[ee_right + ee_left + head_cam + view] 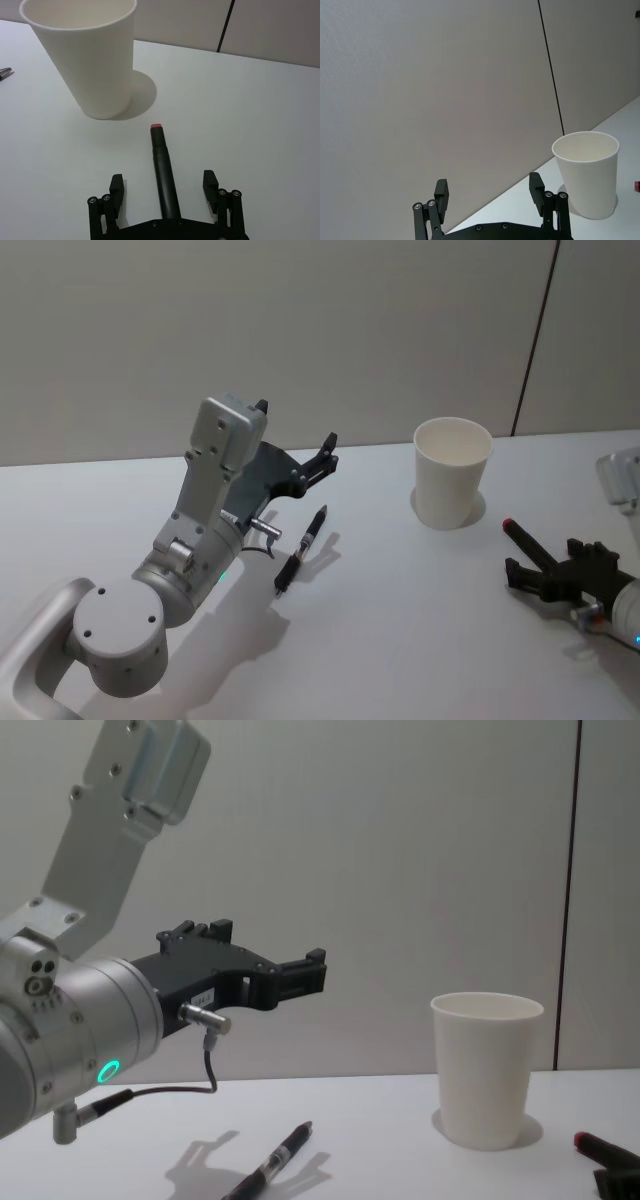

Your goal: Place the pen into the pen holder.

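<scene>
On the white table (380, 650), the pen holder (452, 480) is standing upright with its open mouth facing up, and nothing is showing inside it. The pen (302, 550) is lying flat on the table well to the left of the pen holder and a little nearer the robot. It is slanting so that its far end is leaning toward the pen holder, and it is touching neither the cup nor a gripper. The left gripper (328, 452) is hanging in the air to the left of the pen holder, above and just beyond the pen's far end. In the chest view it is sitting a little higher than the pen holder's rim. Its fingers (441, 194) are standing wide apart with nothing between them, and they are aiming roughly toward the pen holder. The right gripper (163, 181) is sitting low over the table to the right of the pen holder and nearer the robot, pointing at it with its fingers spread wide. A black red-tipped marker (161, 155) is lying along the middle of that gap, touching neither finger. Its red end is facing the pen holder's base and stopping short of it. I cannot tell whether the marker's hidden end is resting on the table or against the gripper's palm.
</scene>
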Available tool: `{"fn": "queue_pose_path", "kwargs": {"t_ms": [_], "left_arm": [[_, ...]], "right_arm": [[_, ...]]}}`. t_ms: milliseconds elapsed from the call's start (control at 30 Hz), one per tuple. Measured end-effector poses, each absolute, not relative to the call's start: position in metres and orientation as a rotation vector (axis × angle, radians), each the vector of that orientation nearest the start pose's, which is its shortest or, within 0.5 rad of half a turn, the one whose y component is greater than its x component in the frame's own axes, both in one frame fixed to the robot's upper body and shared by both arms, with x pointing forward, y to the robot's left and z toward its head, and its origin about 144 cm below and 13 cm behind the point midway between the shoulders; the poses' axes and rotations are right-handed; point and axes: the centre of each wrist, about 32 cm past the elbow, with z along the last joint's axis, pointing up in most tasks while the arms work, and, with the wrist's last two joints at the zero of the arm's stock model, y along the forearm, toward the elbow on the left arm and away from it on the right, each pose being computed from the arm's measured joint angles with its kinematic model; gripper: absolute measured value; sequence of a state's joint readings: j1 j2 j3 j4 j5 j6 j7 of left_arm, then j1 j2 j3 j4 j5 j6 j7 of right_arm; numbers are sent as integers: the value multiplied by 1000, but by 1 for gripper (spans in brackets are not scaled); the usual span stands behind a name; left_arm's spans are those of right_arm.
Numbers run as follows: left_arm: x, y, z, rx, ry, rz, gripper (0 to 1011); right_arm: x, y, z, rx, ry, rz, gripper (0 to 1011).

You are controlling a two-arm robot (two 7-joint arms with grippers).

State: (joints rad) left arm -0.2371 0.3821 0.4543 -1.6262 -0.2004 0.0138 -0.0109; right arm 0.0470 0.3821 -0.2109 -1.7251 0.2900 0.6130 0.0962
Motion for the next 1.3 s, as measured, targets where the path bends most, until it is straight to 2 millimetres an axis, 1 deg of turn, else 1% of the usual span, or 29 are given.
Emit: {"fn": "queue_pose_path", "kwargs": {"t_ms": [500,567,600,633,667,700,833,967,1300], "left_arm": [[492,198,1204,61,-268,1124,1001],[492,198,1204,61,-268,1124,1001],[492,198,1204,61,-268,1124,1001],[492,198,1204,61,-268,1124,1001],[492,198,1204,61,-268,1124,1001],[492,198,1204,61,-268,1124,1001],[492,198,1204,61,-268,1124,1001],[492,198,1204,61,-268,1124,1001],[492,198,1204,61,-268,1124,1001]], "right_arm": [[463,-253,1188,-476,285,-1219,998],[463,-252,1187,-476,287,-1217,965],[463,-252,1186,-477,288,-1215,922],[463,-252,1186,-477,289,-1215,907],[463,-252,1186,-477,289,-1214,863],[463,-251,1186,-477,290,-1212,841],[463,-251,1185,-477,292,-1210,785],[463,-250,1185,-478,294,-1209,745],[463,-250,1184,-473,300,-1226,688]]}}
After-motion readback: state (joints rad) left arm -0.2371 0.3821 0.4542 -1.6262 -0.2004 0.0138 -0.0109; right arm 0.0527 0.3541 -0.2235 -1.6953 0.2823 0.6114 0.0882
